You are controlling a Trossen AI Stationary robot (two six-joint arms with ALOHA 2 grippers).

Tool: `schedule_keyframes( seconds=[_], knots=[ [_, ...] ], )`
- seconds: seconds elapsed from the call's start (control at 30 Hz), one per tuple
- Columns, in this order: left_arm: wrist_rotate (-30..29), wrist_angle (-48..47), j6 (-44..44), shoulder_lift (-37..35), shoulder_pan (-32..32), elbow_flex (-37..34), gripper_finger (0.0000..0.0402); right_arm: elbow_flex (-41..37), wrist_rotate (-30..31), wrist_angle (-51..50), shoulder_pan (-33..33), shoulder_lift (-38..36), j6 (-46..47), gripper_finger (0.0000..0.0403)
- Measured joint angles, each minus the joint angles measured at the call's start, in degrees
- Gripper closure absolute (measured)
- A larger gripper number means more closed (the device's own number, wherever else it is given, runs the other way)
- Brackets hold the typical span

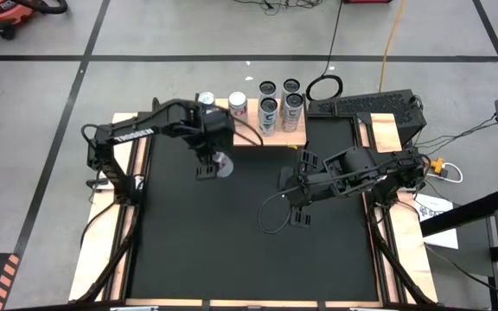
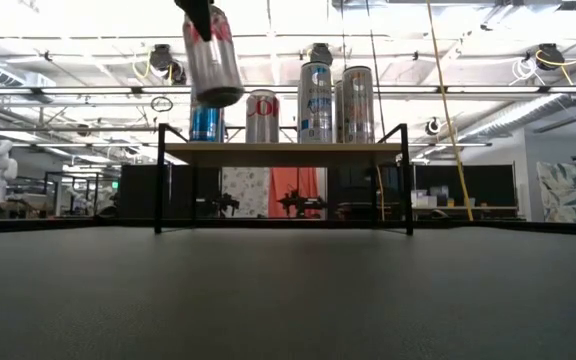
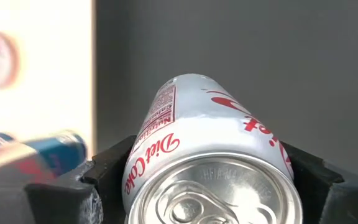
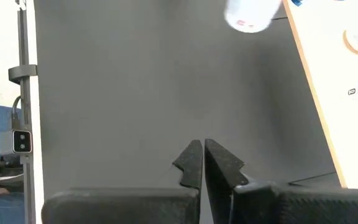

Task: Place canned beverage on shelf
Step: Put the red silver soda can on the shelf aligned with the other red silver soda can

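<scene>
Black matting [image 1: 232, 242] is covering the work table, and a bright workshop hall is being seen beyond it in the low view. At the mat's far edge the shelf [image 2: 283, 152], pale-topped on thin black legs, is being stood on by several cans: a blue can [image 2: 206, 123], a short silver-and-red can [image 2: 262, 116] and taller silver cans [image 2: 334, 104].

A silver Diet Coke can [image 3: 211, 155] is being gripped by the left gripper [image 1: 213, 164], whose fingers [image 3: 73, 190] are being held wide apart against the can's two sides. In the low view the can [image 2: 213, 58] is being carried in the air, tilted a little, with its lower end above the level of the shelf top. Beyond the left gripper, toward the far edge, the shelf is lying near; the blue can is standing closest to the carried can, just past it, with the other cans farther along the shelf away from the left arm. From above, the carried can [image 1: 222, 164] is being seen over the mat, short of the shelf edge.

Well apart from it, the right gripper [image 4: 202, 163] is being held over bare mat with its fingers pressed fully together and nothing between them. In the right wrist view the carried can [image 4: 248, 15] is being shown ahead of those fingers, near the shelf's pale top [image 4: 334, 74].
</scene>
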Motion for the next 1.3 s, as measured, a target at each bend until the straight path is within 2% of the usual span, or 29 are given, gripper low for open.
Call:
schedule_keyframes(
  seconds=[0.43,0.6,0.93,1.3],
  knots=[
    [-0.8,11.1,9.0,0.0,7.7,0.3,0.0104,0.0,0.2,0.0,-1.4,0.0,-0.8,0.0403],
    [-5.4,13.3,11.0,0.0,10.4,0.3,0.0104,0.0,0.3,0.0,-1.6,0.0,-0.9,0.0403],
    [-5.2,13.2,12.2,2.2,14.3,0.5,0.0104,0.0,0.3,0.0,-1.9,0.0,-1.3,0.0403],
    [-4.9,8.5,12.1,10.2,13.8,8.5,0.0104,0.0,0.2,0.0,-3.0,0.0,-2.4,0.0403]
  ],
)
